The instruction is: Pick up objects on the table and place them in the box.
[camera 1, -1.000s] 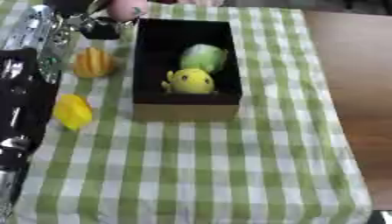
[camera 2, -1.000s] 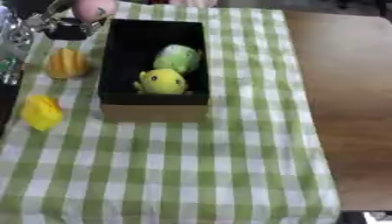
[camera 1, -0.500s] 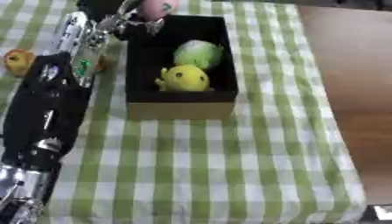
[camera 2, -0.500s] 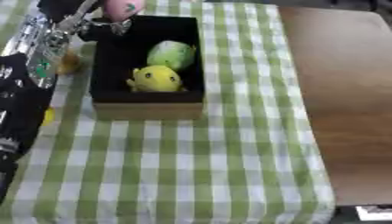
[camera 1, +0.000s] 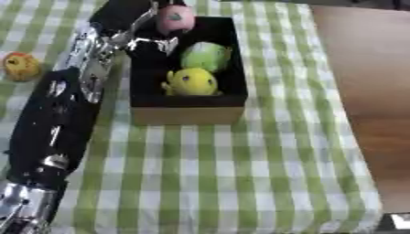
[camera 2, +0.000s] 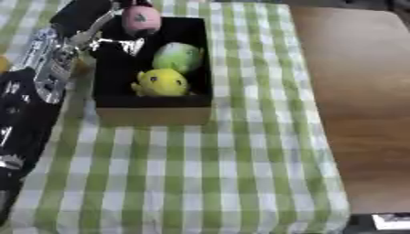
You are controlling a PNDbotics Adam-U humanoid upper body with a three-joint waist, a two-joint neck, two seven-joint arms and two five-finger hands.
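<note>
My left arm comes up the left side, and my left hand [camera 1: 131,23] is shut on a pink round toy [camera 1: 175,18], which hangs over the far end of the box [camera 1: 188,115]. The box is black inside with brown walls. A green toy [camera 1: 206,55] and a yellow toy [camera 1: 191,82] lie in it, the green one behind the yellow one. An orange-yellow toy [camera 1: 20,66] sits on the checked cloth to the left of my arm. My right hand shows in neither view.
The green-and-white checked cloth [camera 1: 216,173] covers the table. A bare brown tabletop [camera 2: 352,100] lies to the right of it. My black forearm [camera 1: 56,123] lies along the box's left side.
My left arm has swung in from the left and carried the pink toy over the box's far end. The camera has also shifted.
</note>
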